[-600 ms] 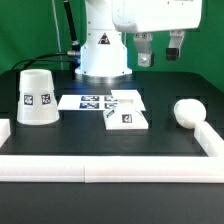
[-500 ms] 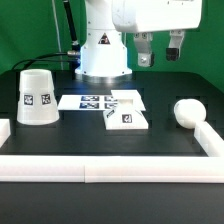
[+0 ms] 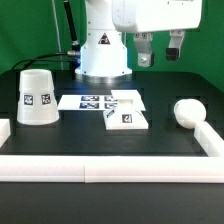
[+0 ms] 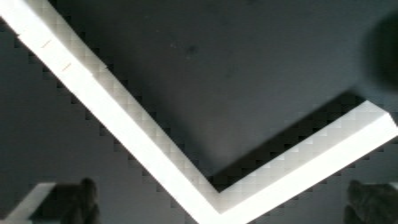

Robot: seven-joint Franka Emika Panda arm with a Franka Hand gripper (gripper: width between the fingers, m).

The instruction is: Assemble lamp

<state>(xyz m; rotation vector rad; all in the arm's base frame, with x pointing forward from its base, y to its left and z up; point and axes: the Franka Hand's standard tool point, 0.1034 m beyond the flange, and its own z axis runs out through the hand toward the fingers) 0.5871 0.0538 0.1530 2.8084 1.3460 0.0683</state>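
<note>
The tapered white shade stands upright on the table at the exterior view's left, its tags facing the camera. The square base block lies near the middle, overlapping the edge of the marker board. The ball-headed bulb lies at the exterior view's right, next to the rail. My gripper hangs high above the table behind the bulb, open and empty, its two dark fingers apart. In the wrist view only the finger tips and the white rail corner show.
A long white rail runs along the front of the table and turns back on both sides. The arm's white base stands behind the marker board. The tabletop is black.
</note>
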